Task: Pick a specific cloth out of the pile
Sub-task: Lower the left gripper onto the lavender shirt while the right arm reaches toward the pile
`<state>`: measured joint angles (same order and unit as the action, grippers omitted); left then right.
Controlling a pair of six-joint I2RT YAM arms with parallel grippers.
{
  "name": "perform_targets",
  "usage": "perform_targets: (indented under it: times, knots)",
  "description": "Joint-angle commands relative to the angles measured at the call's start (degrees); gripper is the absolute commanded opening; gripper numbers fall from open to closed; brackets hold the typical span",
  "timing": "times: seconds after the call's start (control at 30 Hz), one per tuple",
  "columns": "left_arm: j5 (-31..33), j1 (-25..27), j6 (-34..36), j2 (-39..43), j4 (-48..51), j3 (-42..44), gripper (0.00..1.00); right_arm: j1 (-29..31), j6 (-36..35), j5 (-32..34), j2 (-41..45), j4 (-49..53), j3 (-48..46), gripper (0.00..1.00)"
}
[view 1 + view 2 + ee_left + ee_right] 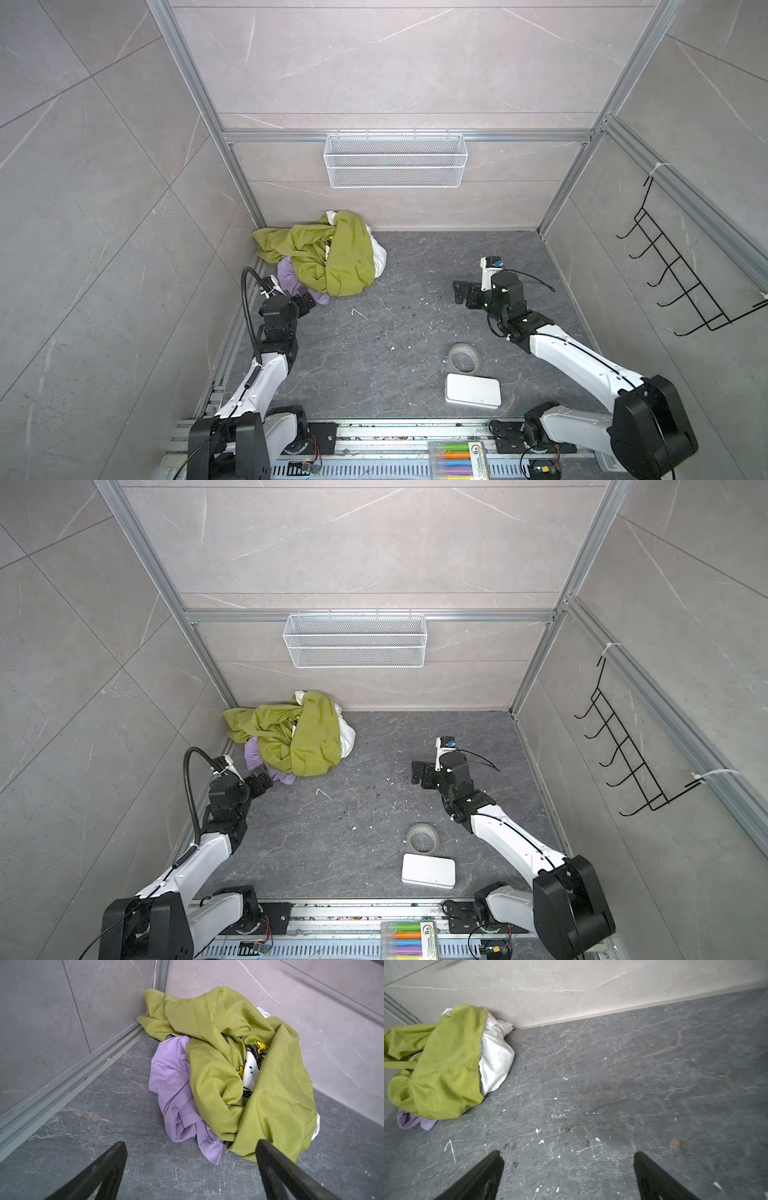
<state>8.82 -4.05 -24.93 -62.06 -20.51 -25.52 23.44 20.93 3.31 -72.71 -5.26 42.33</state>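
Nearest the lens in the left wrist view is the left gripper (pixel 190 1142). Its two black fingers are spread wide and hold nothing; the cloth's near end lies just ahead, in line with the gap between them. The step in hand looks like the approach for the grasp, with no grip taken yet.

The cloth (pixel 172 1084) is lavender and crumpled. It lies on the dark floor at the left side of the pile (pixel 218 1084), near the back left corner. Its far and right parts are tucked under the olive-green fabric, and only its left flank and bunched near end are exposed. In both top views the left gripper (pixel 307 301) sits right at that near end (pixel 287 276). Whether a finger touches the fabric cannot be told.

The next move probably calls for easing forward and down onto the lavender folds. The green hem lies just beside them, so the fingers should close on lavender alone. Since the pile overlaps the cloth, a pull toward the open floor would likely be needed to free it.

Further right, the right gripper (pixel 567 1153) is also spread and empty, over bare floor well apart from the pile.
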Motion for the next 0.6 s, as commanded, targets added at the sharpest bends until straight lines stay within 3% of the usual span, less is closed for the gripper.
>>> perform_targets:
  times: [0.0, 0.23, 0.57]
  knots:
    - [-1.1, -1.6, -5.4, -2.1, 0.0, -3.3, 0.98, 2.5, 3.3, -2.3, -3.2, 0.4, 3.2, 1.0]
    - [-6.7, -6.6, -9.3, -10.6, -1.4, -7.4, 0.95, 6.4, 2.9, -4.5, -9.6, 0.3, 9.2, 1.0]
    - [-13.0, -10.9, -12.0, -22.2, -2.8, -12.7, 0.86, 18.5, -9.3, -9.2, -25.0, 1.7, 23.9, 1.0]
